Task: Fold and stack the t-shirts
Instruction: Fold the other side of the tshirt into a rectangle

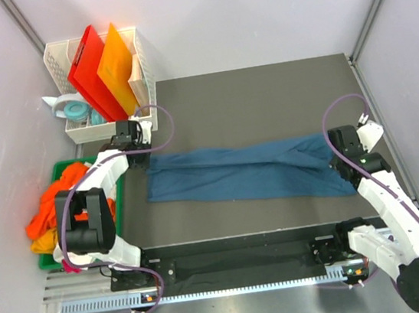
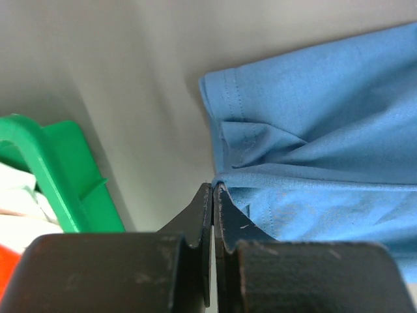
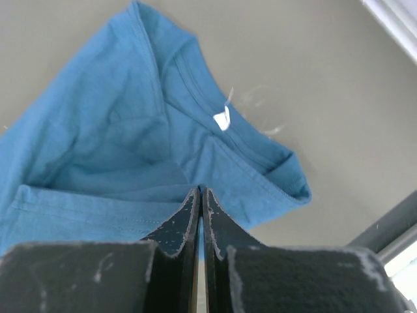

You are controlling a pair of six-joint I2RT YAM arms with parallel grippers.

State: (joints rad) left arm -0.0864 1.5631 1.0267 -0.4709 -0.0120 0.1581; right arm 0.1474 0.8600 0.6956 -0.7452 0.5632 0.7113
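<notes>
A dark teal-blue t-shirt point(image 1: 246, 173) lies stretched across the grey table, folded lengthwise into a long band. My left gripper point(image 1: 138, 156) is shut on its left end; in the left wrist view the jaws point(image 2: 213, 188) pinch the hem of the blue cloth point(image 2: 313, 130). My right gripper point(image 1: 339, 156) is shut on the right end near the collar; in the right wrist view the jaws point(image 3: 199, 190) pinch the cloth point(image 3: 117, 143) below the white neck label point(image 3: 222, 120). More t-shirts, orange and yellow point(image 1: 55, 204), lie heaped in a green bin point(image 1: 119, 207) at the left.
A white basket point(image 1: 140, 73) at the back left holds a red board point(image 1: 90, 68) and an orange board point(image 1: 116, 64). A pair of headphones sits at its left side. The green bin's rim point(image 2: 52, 169) is close left of my left gripper. A black rail point(image 1: 239, 261) runs along the near edge.
</notes>
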